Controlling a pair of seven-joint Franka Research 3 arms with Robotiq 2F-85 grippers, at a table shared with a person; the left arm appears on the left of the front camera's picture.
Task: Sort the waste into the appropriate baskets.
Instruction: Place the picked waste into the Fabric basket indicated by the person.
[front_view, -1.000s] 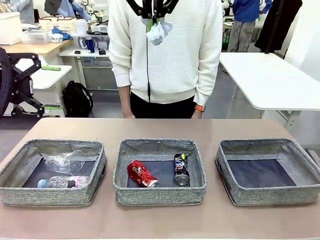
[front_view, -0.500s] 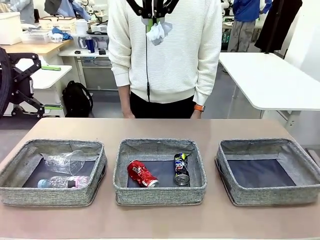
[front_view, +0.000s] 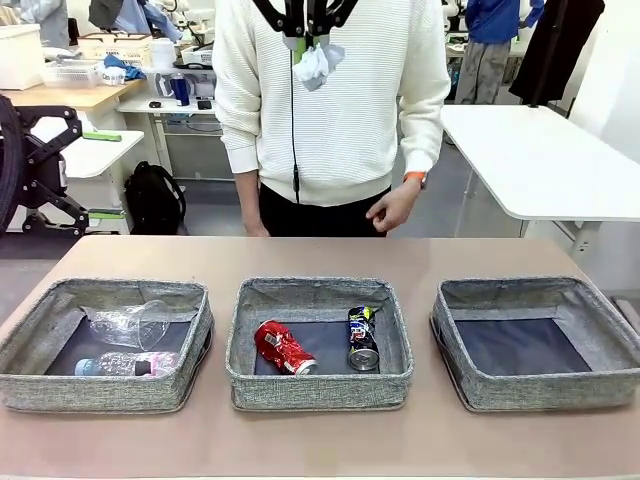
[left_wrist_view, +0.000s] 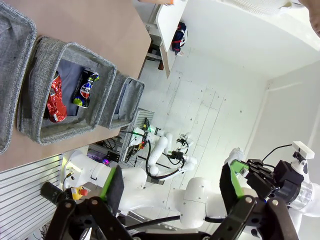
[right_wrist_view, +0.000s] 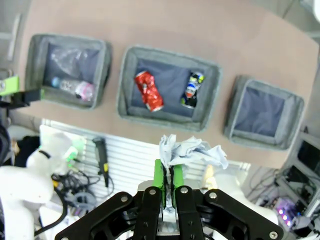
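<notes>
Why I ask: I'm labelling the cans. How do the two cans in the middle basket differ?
The crushed red can lies on its side, slanted; the dark blue-silver can lies lengthwise, silver end toward the camera. Red sits left, blue right. Both are crushed, apart, inside the middle basket.

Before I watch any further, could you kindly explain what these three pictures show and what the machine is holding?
These come from a two-armed table robot. The front view looks across the table at a person. Three grey baskets sit there: the left one holds a plastic cup and a bottle, the middle one a red can and a blue can, and the right one has nothing inside. The other two pictures are taken from cameras on the wrists. The right gripper, raised high, pinches a crumpled paper wad. The left gripper is open and holds nothing.
</notes>
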